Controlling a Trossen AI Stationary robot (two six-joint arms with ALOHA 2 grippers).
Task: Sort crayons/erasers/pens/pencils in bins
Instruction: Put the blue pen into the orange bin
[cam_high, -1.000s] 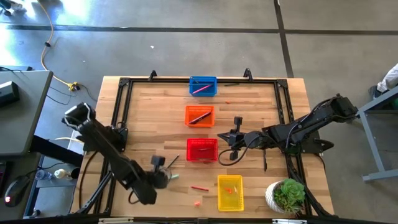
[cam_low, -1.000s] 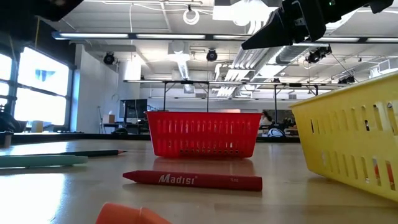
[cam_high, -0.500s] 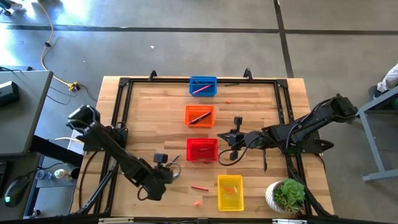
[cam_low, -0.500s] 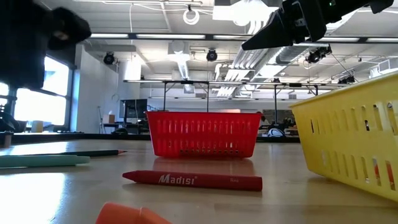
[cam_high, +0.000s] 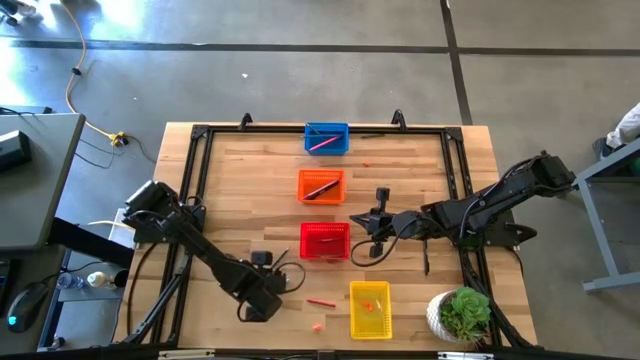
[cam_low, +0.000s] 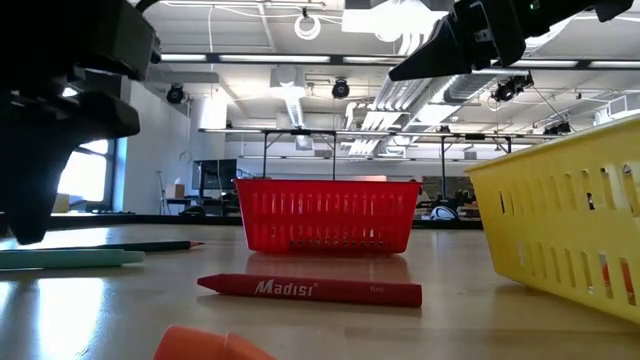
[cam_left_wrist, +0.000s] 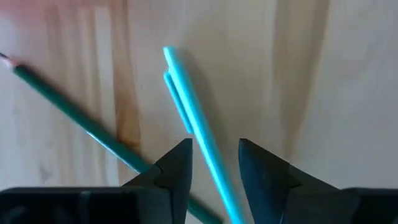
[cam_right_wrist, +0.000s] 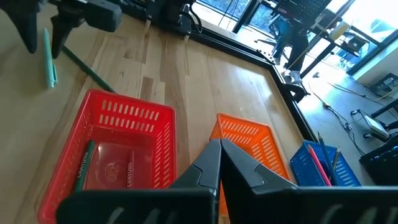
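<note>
Wooden table (cam_high: 240, 190): loose items left near the left gripper; four bins in a row beyond it.
Left gripper (cam_left_wrist: 214, 163): low over the boards, fingers spread, straddling the teal pen (cam_left_wrist: 199, 134); nothing pinched yet.
Green pencil (cam_left_wrist: 74, 118): flat on the table just beside that gripper, at an angle beside the pen; unsorted.
Red crayon (cam_high: 320, 302): on the table near the left gripper, toward the yellow bin; unsorted.
Eraser (cam_high: 318, 325): orange-red lump close beside the crayon, outside any bin; unsorted.
Yellow bin (cam_high: 370, 309): beyond the crayon from the left gripper; small orange-red pieces inside, judged erasers already sorted.
Red bin (cam_right_wrist: 102, 149): just below the right gripper; crayons lying inside.
Right gripper (cam_right_wrist: 219, 155): idle above the gap between red and orange bins, fingers pressed together, empty.
Orange bin (cam_high: 321, 186): past the red bin; a dark stick inside.
Blue bin (cam_high: 326, 138): farthest from both grippers; a pink stick inside.
Progress (judged): mostly done; pen, pencil, crayon and eraser remain.
</note>
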